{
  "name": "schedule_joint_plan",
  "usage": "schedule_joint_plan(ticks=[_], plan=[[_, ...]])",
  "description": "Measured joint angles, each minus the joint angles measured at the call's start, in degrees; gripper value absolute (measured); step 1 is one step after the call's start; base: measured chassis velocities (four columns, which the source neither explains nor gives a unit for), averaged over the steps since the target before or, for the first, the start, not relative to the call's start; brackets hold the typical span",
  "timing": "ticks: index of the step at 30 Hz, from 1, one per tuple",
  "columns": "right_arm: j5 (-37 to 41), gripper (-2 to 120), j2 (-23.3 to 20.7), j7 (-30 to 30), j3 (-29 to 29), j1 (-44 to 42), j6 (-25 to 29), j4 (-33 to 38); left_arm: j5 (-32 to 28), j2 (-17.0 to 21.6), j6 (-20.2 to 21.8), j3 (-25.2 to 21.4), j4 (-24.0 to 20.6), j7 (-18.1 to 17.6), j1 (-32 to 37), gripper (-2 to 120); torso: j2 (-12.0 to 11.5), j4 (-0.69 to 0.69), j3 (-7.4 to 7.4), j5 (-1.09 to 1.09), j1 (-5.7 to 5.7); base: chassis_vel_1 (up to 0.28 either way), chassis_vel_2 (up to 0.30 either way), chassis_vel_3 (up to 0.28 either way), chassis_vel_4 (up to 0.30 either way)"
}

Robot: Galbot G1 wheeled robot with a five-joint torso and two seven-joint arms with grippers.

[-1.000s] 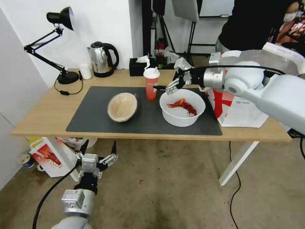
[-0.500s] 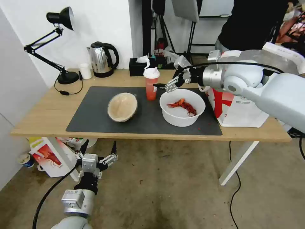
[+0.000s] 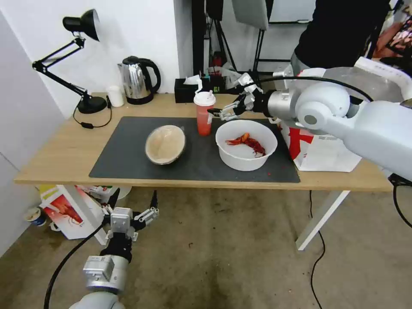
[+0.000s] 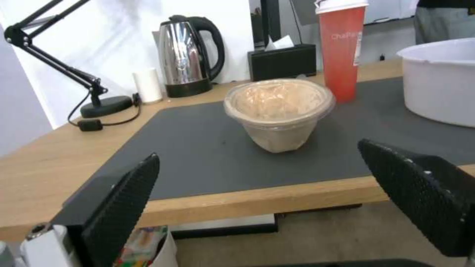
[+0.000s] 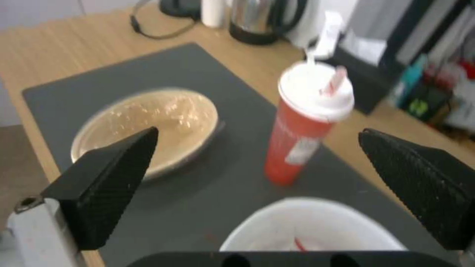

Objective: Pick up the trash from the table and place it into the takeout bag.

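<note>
On the dark mat (image 3: 124, 161) of the table (image 3: 60, 163) stand the trash items: a beige bowl (image 3: 165, 144), a red cup with a white lid (image 3: 204, 112) and a white bowl holding crayfish shells (image 3: 246, 145). My right gripper (image 3: 217, 113) hangs open just right of the cup, above the white bowl's far rim. Its wrist view shows the cup (image 5: 304, 126), the beige bowl (image 5: 148, 126) and the white bowl's rim (image 5: 317, 230) beyond the open right gripper (image 5: 259, 133). The takeout bag (image 3: 319, 148) stands at the table's right end. My left gripper (image 3: 131, 213) waits open below the table's front edge, facing the beige bowl (image 4: 278, 111).
At the back of the table are a steel kettle (image 3: 137, 80), a black tissue box (image 3: 189, 91), a desk lamp (image 3: 81, 64) and a small white cylinder (image 3: 115, 95). A smaller crayfish-print bag (image 3: 64, 212) sits on the floor under the left end. A person (image 3: 343, 30) stands behind.
My right gripper has risen slightly from the white bowl's rim and shifted left toward the red cup. The left arm has stayed still.
</note>
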Motion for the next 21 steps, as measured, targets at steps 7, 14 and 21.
schedule_joint_plan(ticks=[7,14,21], plan=[[7.2,100,0.3,9.3,-0.6,0.7,-5.5,2.2,0.0,0.0,0.0,0.0,0.0,0.0,0.0,100,0.0,0.0,0.0,0.0,0.0,0.0,0.0,0.0,0.0],[15.4,100,0.7,19.9,-1.3,1.5,-11.9,4.8,0.0,0.0,0.0,0.0,0.0,0.0,0.0,100,0.0,0.0,0.0,0.0,0.0,0.0,0.0,0.0,0.0],[18.2,100,-0.6,23.5,-2.9,2.5,-13.9,6.9,0.0,0.0,0.0,0.0,0.0,0.0,0.0,100,0.0,0.05,0.0,0.01,0.01,0.0,0.0,0.0,0.0]])
